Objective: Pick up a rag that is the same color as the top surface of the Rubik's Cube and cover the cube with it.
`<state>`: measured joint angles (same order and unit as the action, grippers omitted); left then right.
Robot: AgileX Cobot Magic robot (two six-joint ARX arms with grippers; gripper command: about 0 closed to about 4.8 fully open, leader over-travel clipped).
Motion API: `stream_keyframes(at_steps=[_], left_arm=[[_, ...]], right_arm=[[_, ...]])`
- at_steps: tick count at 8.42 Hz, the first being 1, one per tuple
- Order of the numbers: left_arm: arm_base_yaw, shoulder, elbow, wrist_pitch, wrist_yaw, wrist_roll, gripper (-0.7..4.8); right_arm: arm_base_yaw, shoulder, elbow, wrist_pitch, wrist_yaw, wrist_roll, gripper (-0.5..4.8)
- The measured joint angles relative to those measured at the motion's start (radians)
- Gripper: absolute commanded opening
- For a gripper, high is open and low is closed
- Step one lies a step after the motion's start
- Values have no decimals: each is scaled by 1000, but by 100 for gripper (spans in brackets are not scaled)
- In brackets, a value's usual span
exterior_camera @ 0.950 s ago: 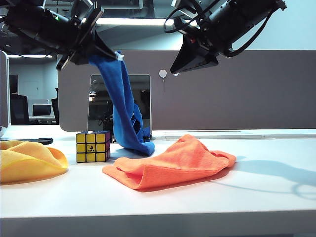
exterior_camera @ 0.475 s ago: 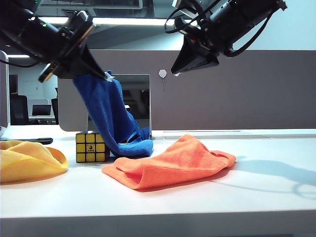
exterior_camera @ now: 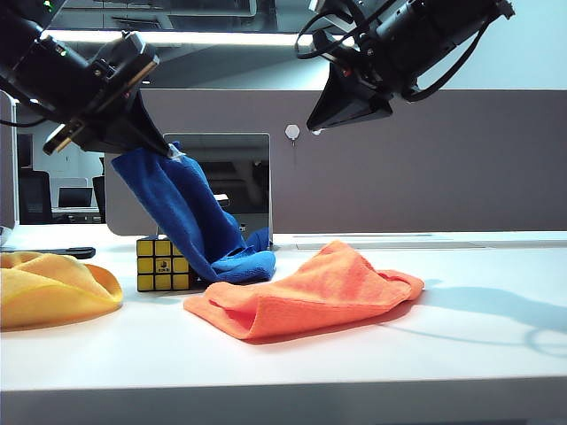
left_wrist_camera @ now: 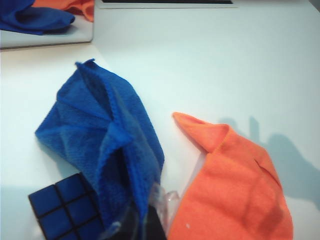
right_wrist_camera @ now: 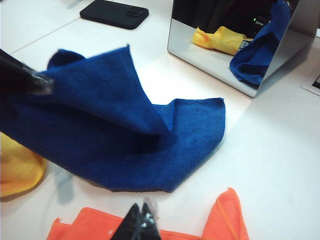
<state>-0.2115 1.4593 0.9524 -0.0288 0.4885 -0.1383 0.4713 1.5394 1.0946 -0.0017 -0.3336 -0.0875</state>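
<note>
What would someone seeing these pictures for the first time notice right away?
First, the blue rag, pinched at one corner by the left gripper above the table's left side and trailing down past the Rubik's Cube, its lower end resting on the table. Next, the orange cloth lying crumpled in the middle and the yellow cloth at the far left. The right gripper hangs shut and empty, high above the orange cloth.

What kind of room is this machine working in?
Probably an open office. The white table backs onto a grey partition, and dim desks with a monitor and a chair show far left. A black phone lies on the table.
</note>
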Motion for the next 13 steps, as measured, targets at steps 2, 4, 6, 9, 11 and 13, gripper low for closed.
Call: stream_keyframes(at_steps=[2, 4, 6, 9, 11, 13], left_arm=[[3, -87, 0, -37, -47, -8, -6], [17, -136, 1, -43, -63, 8, -6], [22, -77, -10, -107, -268, 34, -6], [23, -14, -18, -115, -444, 37, 79], [21, 45, -18, -133, -446, 32, 377], [21, 93, -18, -148, -446, 31, 479]], right_arm=[[0, 0, 0, 0, 0, 0, -5], [0, 0, 0, 1, 0, 1, -6], [0, 0, 0, 2, -6, 5, -6], [0, 0, 0, 2, -38, 8, -5], [0, 0, 0, 2, -49, 8, -6], [0, 0, 0, 2, -49, 8, -5]])
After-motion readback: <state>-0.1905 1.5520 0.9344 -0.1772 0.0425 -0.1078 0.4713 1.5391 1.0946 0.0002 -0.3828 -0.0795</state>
